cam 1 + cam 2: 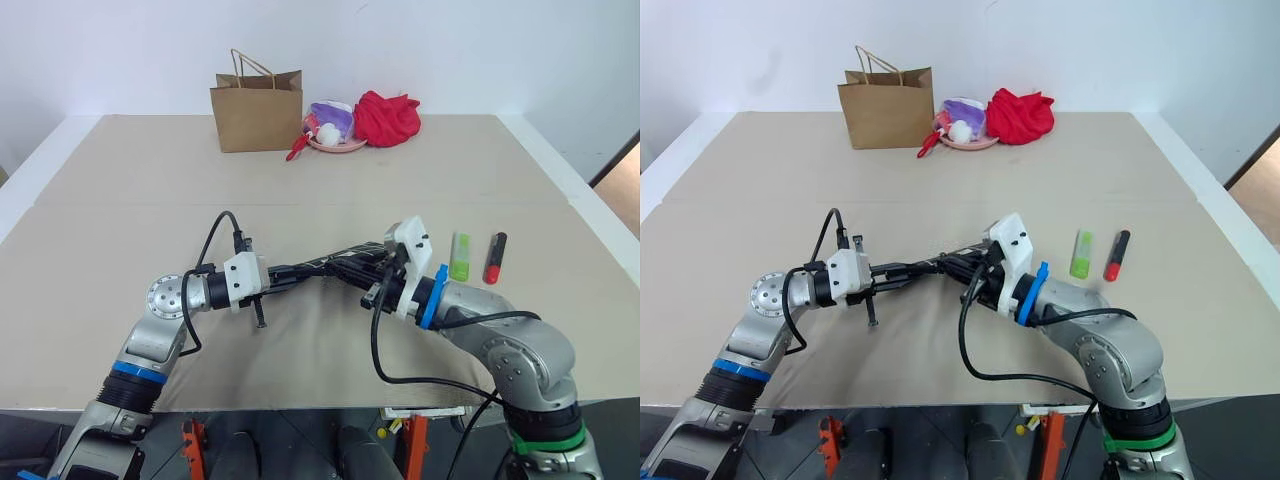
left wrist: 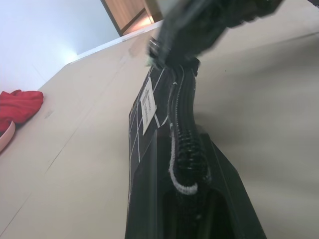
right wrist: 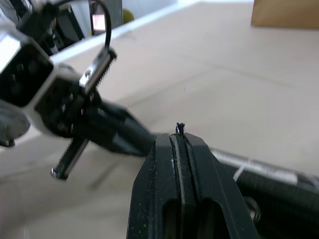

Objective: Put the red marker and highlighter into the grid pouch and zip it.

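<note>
Black grid pouch (image 1: 335, 262): held off the bench (image 1: 120, 200) at frame centre, between both arms. Left pincer (image 1: 300, 269): clamped on the pouch's left end, by the zipper line. Right pincer (image 1: 372, 262): closed narrow on something small partway along the pouch, judged the zip pull. Highlighter (image 1: 460, 257) and marker (image 1: 495, 258): lying side by side at right of centre, not yet bagged. Judgement: the fabric is best kept taut and the zipper drawn straight along its track.

A robot test lab: a bare beige-covered table (image 1: 120, 190) against a plain white wall (image 1: 120, 50).
</note>
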Motion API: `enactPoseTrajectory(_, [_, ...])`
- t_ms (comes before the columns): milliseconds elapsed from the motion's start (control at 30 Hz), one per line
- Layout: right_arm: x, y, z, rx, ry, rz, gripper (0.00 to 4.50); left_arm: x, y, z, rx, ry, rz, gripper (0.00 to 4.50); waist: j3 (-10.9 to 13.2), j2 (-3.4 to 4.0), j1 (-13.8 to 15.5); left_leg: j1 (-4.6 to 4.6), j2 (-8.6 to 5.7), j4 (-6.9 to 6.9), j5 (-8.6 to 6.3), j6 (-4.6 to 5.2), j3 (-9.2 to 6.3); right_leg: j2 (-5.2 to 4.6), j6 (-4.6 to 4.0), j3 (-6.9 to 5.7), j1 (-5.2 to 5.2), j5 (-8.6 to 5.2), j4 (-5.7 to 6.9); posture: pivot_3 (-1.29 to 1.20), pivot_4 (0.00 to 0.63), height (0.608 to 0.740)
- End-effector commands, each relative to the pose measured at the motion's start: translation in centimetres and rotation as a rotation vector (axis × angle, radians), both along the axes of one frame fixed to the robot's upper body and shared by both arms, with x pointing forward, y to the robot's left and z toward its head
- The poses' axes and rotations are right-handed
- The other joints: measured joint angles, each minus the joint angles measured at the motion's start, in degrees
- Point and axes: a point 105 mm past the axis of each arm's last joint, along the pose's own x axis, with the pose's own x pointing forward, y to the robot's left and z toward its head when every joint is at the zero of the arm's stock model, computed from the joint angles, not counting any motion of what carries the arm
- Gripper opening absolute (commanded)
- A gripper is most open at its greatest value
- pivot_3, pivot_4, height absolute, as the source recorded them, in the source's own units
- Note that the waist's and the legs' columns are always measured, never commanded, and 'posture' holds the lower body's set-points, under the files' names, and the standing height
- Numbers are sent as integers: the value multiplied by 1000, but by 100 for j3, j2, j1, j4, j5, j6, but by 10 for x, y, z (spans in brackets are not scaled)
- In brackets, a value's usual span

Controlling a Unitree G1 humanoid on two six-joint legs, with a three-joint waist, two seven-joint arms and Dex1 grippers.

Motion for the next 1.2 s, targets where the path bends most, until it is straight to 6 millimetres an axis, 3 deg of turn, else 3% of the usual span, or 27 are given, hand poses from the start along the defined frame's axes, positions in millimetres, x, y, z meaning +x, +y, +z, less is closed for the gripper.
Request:
enactPoseTrajectory(33, [-7, 6, 13, 29, -32, 41, 63, -3, -3, 13, -25, -45, -17, 0, 0, 0, 1, 0, 0, 0, 0, 0, 0, 0, 0, 0, 0, 0, 0, 0, 150, 740])
enactPoseTrajectory(367, [-11, 9, 8, 9, -14, 73, 63, -2, -5, 14, -29, -47, -25, 0, 0, 0, 3, -2, 0, 0, 0, 0, -1, 0, 1, -2, 0, -1, 0, 0, 150, 740])
enactPoseTrajectory(1067, [-15, 39, 16, 33, 0, 176, 63, -1, -10, 16, -32, -58, -36, 0, 0, 0, 1, -4, 0, 0, 0, 0, -4, 0, 2, -5, -1, -1, 0, 0, 150, 740])
enactPoseTrajectory(1200, [-13, 36, 13, 20, -2, 157, 63, -2, -9, 16, -32, -60, -34, 0, 0, 0, 1, -4, 0, 0, 0, 0, -6, 1, 2, -7, -1, -1, 0, 0, 150, 740])
